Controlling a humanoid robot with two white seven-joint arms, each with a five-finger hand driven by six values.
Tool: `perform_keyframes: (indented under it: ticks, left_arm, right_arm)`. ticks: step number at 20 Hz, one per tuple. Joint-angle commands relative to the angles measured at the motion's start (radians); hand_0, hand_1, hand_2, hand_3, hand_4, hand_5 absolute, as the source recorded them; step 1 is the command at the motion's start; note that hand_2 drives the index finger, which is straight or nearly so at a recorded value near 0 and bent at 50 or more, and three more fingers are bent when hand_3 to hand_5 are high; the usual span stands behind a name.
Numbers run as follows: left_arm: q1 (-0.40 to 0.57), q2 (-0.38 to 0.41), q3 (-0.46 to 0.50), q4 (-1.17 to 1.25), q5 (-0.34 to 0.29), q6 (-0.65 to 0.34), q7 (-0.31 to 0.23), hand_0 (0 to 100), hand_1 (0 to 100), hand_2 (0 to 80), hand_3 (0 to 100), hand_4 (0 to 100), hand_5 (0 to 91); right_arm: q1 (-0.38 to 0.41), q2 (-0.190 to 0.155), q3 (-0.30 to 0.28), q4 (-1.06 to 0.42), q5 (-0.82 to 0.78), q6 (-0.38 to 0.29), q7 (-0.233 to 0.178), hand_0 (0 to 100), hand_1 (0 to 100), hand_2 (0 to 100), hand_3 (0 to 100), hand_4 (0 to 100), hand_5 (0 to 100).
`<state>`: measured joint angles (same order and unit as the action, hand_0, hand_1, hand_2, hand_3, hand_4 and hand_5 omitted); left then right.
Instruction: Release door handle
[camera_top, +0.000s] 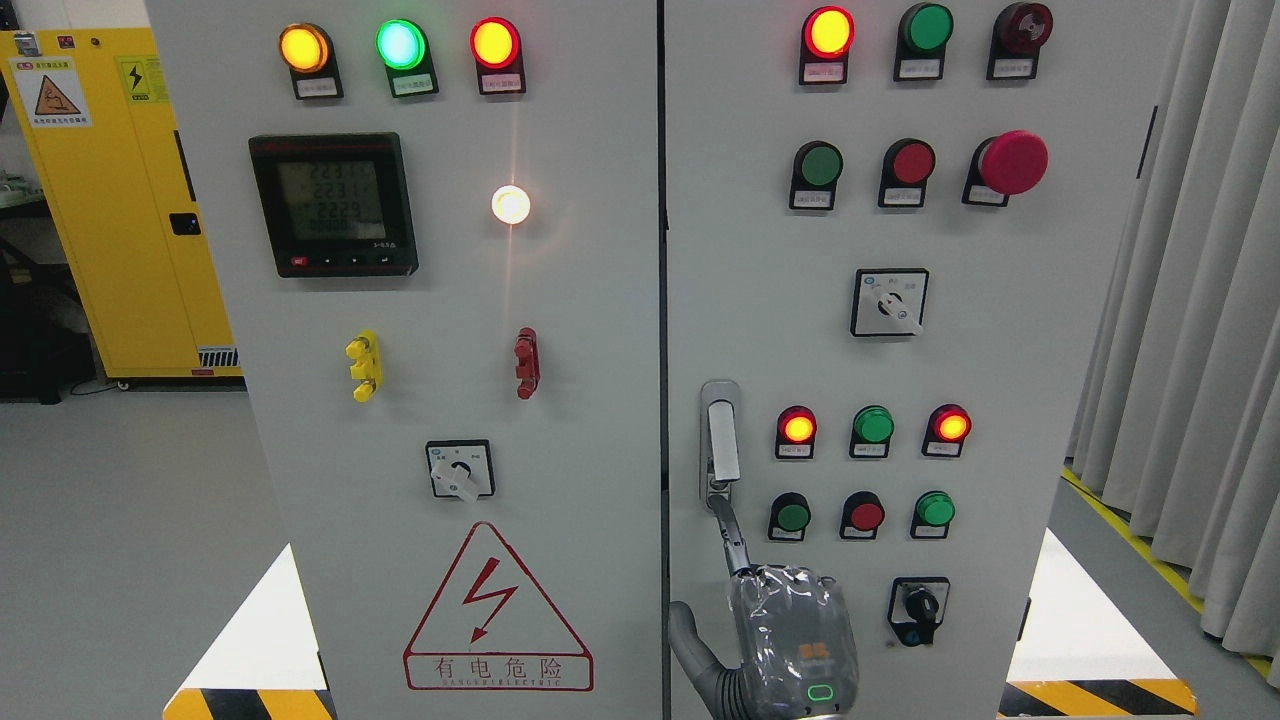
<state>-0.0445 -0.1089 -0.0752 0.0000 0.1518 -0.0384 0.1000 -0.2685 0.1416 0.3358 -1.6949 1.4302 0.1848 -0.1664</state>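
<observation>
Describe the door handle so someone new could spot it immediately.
Find the right door of the grey electrical cabinet, then its left edge beside the centre seam. The door handle is the tall silver lever there, left of the lower indicator lamps, with a robot hand just below. It is the only plain metal, unlit fitting.

Right hand (790, 640): directly below the door handle (722, 440), back to the camera, wrapped in clear film. One finger (735, 540) extended upward, tip at the handle's lower end. Thumb (685, 635) spread left, below the handle. Nothing grasped.

Left arm: not visible.
</observation>
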Motion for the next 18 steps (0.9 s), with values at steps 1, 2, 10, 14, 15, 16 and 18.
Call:
perform_keyframes:
  ticks: [1,2,10,14,15,16,18]
  left_arm:
    - [0.0,0.0,0.0,-0.012,0.0,0.0,0.0,12,56,0.0,0,0,0.0]
    - [0.0,0.0,0.0,-0.012,0.0,0.0,0.0,12,56,0.0,0,0,0.0]
    - [0.0,0.0,0.0,-0.012,0.0,0.0,0.0,12,56,0.0,0,0,0.0]
    - [0.0,0.0,0.0,-0.012,0.0,0.0,0.0,12,56,0.0,0,0,0.0]
    - [0.0,0.0,0.0,-0.012,0.0,0.0,0.0,12,56,0.0,0,0,0.0]
    - [0.0,0.0,0.0,-0.012,0.0,0.0,0.0,12,56,0.0,0,0,0.0]
    - [0.0,0.0,0.0,-0.012,0.0,0.0,0.0,12,56,0.0,0,0,0.0]
  right_arm:
    - [0.005,-0.002,0.002,-0.029,-0.001,-0.001,-0.002,52,40,0,100,100,100]
    - [0.011,-0.002,0.0,-0.031,-0.001,-0.001,-0.004,52,40,0,100,100,100]
    - [0.048,-0.008,-0.024,-0.123,-0.004,-0.03,0.004,56,41,16,88,95,100]
    - [0.063,-0.008,-0.052,-0.169,-0.004,-0.057,0.01,69,43,26,76,87,93]
    - [0.063,-0.008,-0.054,-0.172,-0.004,-0.057,0.01,76,44,33,76,87,91]
    - [0.063,-0.008,-0.054,-0.178,-0.004,-0.057,0.011,78,44,37,77,87,91]
    - [0.063,-0.008,-0.054,-0.183,-0.004,-0.056,0.022,80,44,55,90,91,92]
